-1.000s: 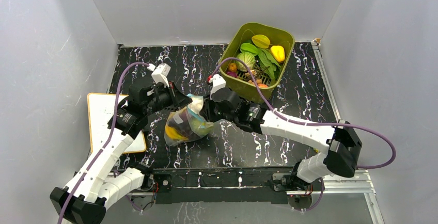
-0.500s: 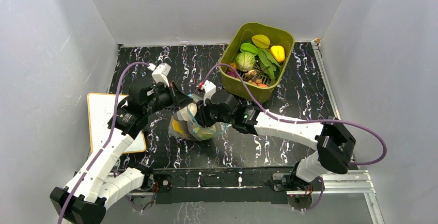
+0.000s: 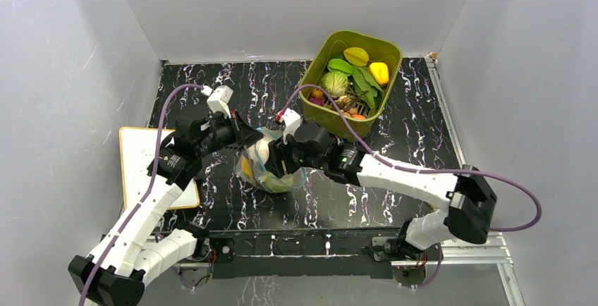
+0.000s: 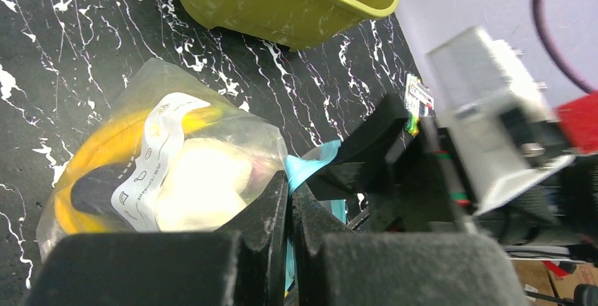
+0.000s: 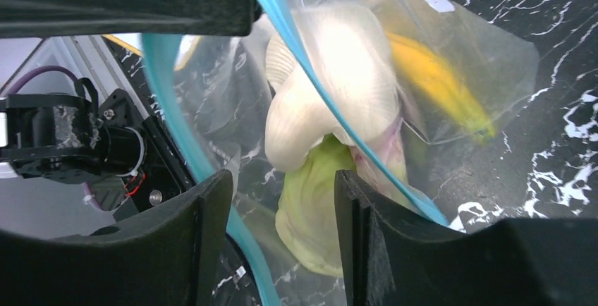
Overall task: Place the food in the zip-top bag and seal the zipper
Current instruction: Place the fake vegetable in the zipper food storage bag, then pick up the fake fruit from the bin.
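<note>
Several pieces of food [image 4: 176, 179] lie inside the zip-top bag [image 3: 271, 172]: a yellow banana [image 5: 430, 80], a pale cream piece [image 5: 331, 80] and a light green piece [image 5: 310, 207] pressed together under the clear plastic. The bag sits on the surface [image 3: 233, 87] near its middle, a little to the left, on the near side of the olive-green tub [image 3: 388, 87] and apart from it. Its blue zipper [image 5: 296, 45] is not closed, and the two strips run separately across the right wrist view with a wide gap between them.

At the bag's left edge the left fingers [image 4: 261, 228] are pressed together and clamped on the plastic, with the blue strip coming out just to their right. The right fingers [image 5: 190, 249] stand apart at the mouth of the bag, with one strip of the zipper and the light green piece showing in the gap between them. Whether they touch the plastic I cannot tell. From above, the two arms meet over the bag, the left one from the left and the right one from the right.

More toy pieces fill the tub at the far right, among them a green cabbage [image 3: 335, 84] and a yellow piece [image 3: 379, 72]. A white board [image 3: 137, 158] lies at the left edge of the surface.
</note>
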Robot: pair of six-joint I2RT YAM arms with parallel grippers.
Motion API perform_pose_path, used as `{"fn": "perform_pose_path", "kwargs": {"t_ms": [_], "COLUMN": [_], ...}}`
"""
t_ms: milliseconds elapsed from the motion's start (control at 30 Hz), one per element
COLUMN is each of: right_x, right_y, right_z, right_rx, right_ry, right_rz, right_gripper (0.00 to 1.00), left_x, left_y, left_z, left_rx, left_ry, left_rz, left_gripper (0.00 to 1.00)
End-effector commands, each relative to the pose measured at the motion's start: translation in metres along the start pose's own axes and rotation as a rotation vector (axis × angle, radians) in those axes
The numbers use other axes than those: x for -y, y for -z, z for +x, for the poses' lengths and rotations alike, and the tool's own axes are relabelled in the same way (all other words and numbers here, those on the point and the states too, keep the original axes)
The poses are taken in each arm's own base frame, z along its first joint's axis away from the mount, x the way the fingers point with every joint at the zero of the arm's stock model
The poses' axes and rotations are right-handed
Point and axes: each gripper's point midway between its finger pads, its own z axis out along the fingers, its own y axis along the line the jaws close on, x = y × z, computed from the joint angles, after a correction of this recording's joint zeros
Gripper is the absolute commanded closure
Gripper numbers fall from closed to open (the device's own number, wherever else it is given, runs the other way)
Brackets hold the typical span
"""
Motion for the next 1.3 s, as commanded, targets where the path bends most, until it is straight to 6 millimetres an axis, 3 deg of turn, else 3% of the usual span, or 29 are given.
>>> {"fn": "perform_pose_path", "kwargs": {"t_ms": [0,167,267,433,633,733,933,1100,1267], "right_x": [-0.016,-0.015,0.002,0.078,0.182,0.256,0.308,0.362,0.395], "right_y": [0.036,0.061,0.076,0.099,0.096,0.102,0.09,0.077,0.068], "right_z": [-0.05,-0.075,-0.093,-0.139,-0.154,-0.157,-0.158,-0.162,-0.178], "right_rx": [0.136,0.184,0.229,0.325,0.287,0.238,0.176,0.14,0.158], "right_ry": [0.007,0.018,0.043,0.066,0.078,0.071,0.064,0.033,0.068], "right_rz": [-0.022,0.0,0.091,0.356,0.617,0.794,0.83,0.867,0.853], "right_gripper": [0.45,0.43,0.43,0.42,0.43,0.44,0.43,0.38,0.32], "left_x": [0.007,0.005,0.005,-0.005,-0.001,-0.005,-0.008,-0.009,-0.01], "left_y": [0.004,0.004,0.005,0.001,-0.005,-0.007,-0.004,-0.003,-0.004], "left_z": [-0.013,-0.012,-0.006,0.014,0.034,0.038,0.039,0.038,0.039], "left_rx": [0.061,0.073,0.072,0.039,-0.016,-0.025,-0.021,-0.016,-0.019], "left_ry": [-0.058,-0.099,-0.151,-0.258,-0.379,-0.385,-0.403,-0.411,-0.411], "left_rz": [0.029,0.035,0.062,0.093,0.207,0.202,0.179,0.169,0.167], "left_gripper": [1.0,1.0,1.0,1.0,1.0,1.0,1.0,1.0,1.0]}}
